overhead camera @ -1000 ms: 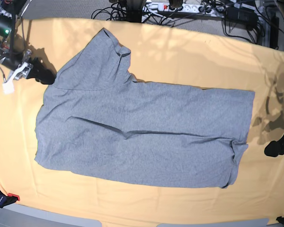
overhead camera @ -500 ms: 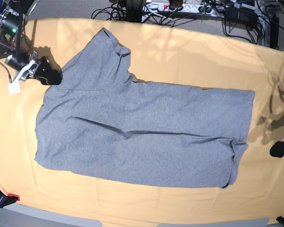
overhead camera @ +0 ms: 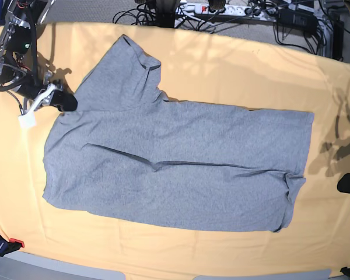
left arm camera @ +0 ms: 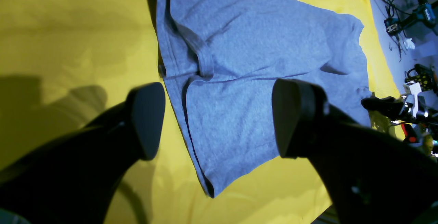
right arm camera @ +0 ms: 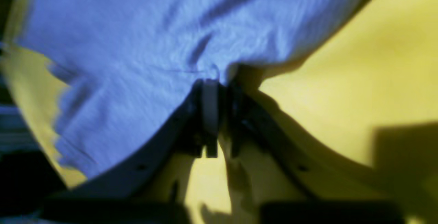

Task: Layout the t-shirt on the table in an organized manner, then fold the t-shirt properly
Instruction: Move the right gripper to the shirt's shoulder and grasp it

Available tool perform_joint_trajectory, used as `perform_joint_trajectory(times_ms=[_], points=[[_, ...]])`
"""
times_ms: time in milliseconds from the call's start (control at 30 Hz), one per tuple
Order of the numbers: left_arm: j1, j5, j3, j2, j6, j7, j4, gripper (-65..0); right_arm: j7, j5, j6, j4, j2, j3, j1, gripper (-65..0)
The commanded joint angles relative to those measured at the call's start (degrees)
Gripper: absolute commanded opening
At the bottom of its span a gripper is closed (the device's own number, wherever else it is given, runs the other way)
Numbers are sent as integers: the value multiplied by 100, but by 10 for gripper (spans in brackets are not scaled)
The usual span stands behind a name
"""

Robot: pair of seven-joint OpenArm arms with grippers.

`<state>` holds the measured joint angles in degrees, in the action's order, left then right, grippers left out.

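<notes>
Shirt [overhead camera: 181, 169] spread across the middle of the table [overhead camera: 233, 70].
It lies lengthwise, hem toward the base view's right, one sleeve reaching the far left. The right gripper [overhead camera: 67, 102] meets the cloth at that sleeve's edge; the left gripper [overhead camera: 349, 182] hangs off the hem end, apart from the shirt.

We see bare table [overhead camera: 233, 64] from twelve round to six o'clock of the t-shirt [overhead camera: 175, 163]; cables [overhead camera: 233, 14] crowd its twelve o'clock edge.
</notes>
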<state>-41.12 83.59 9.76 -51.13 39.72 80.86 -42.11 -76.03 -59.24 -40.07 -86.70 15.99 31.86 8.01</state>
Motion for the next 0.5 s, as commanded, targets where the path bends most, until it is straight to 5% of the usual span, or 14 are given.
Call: perform_joint_trajectory(times_ms=[0,467], points=[[-157,141,44,-142,28,-86,-81,-158,-140,114,7,-293,70,7,9,-633],[-157,141,44,-144,28,-86,-81,-158,-397,791,7,-2168,208,7,417,-650]])
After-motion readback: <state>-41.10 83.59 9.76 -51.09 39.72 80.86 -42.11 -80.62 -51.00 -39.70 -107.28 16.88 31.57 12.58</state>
